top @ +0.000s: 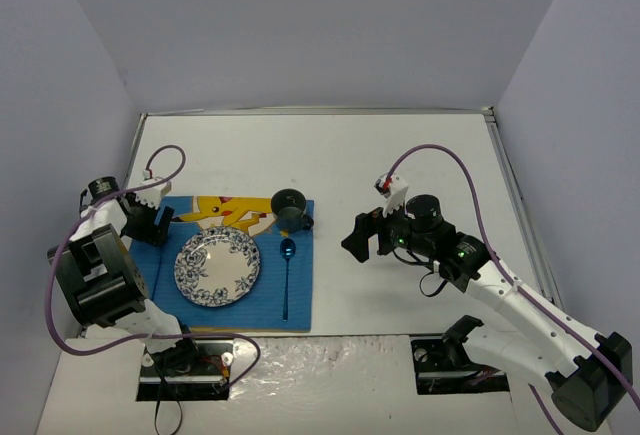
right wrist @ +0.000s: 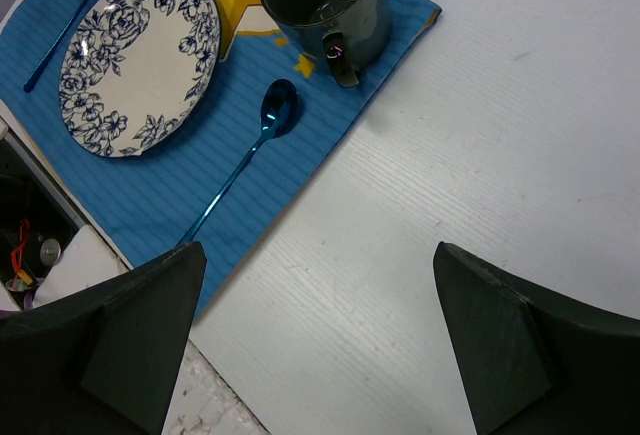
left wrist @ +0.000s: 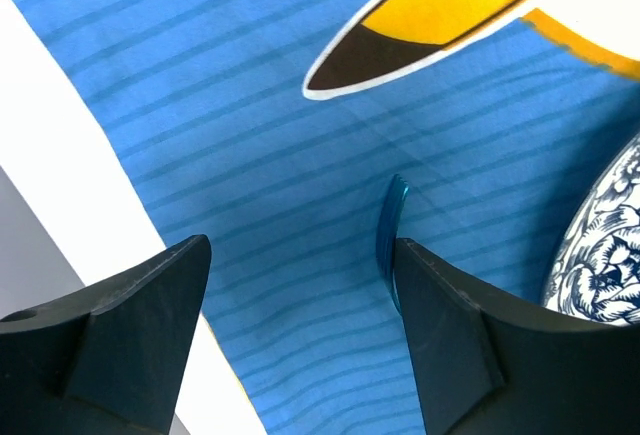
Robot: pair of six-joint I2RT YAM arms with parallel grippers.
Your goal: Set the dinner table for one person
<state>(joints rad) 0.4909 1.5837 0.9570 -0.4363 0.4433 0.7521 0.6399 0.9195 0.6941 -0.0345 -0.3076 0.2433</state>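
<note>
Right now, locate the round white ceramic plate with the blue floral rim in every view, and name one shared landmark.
Top external: the plate, left of centre.
Left wrist: only its edge, at the right border.
Right wrist: upper left.
Shared landmark: the blue striped cloth placemat with a yellow cartoon figure, beneath the plate in every view.

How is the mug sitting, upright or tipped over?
Upright: the mug stands on the placemat with its open mouth facing up, handle at its side.

dinner table | plain white rectangular top | thin metal rim | lies flat | faint grain on surface
</note>
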